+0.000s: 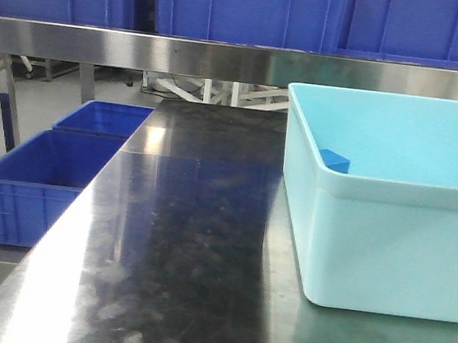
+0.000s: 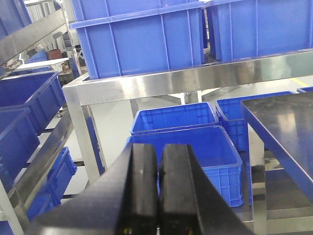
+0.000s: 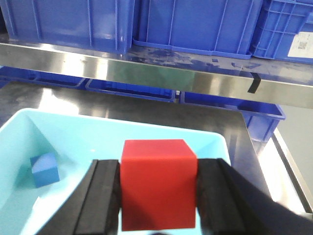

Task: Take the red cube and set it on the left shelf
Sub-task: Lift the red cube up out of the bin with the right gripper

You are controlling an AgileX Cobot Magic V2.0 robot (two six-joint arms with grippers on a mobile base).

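Right gripper [image 3: 160, 200] is clamped on the red cube [image 3: 157, 186], one black finger [image 3: 105, 196] pressed flat against each side, so the cube sits dead center between the pads, down at 6 o'clock in the right wrist view. From that camera the cube shows over the pale blue bin [image 3: 146, 128], near the bin's far wall; can't tell how high above the bin floor it is. A small blue cube [image 3: 45, 170] lies inside the bin at roughly 9 o'clock from the red one, well apart from it. Straight up at 12 o'clock from the cube is the shelf beyond the table, its flat steel front rail running across the frame with big blue crates [image 3: 195, 24] parked on it. The bin stands on the dark-topped table [image 1: 196, 242]. Left gripper [image 2: 159, 191] has its pads slightly apart with nothing between them, with more blue crates at 12 o'clock.
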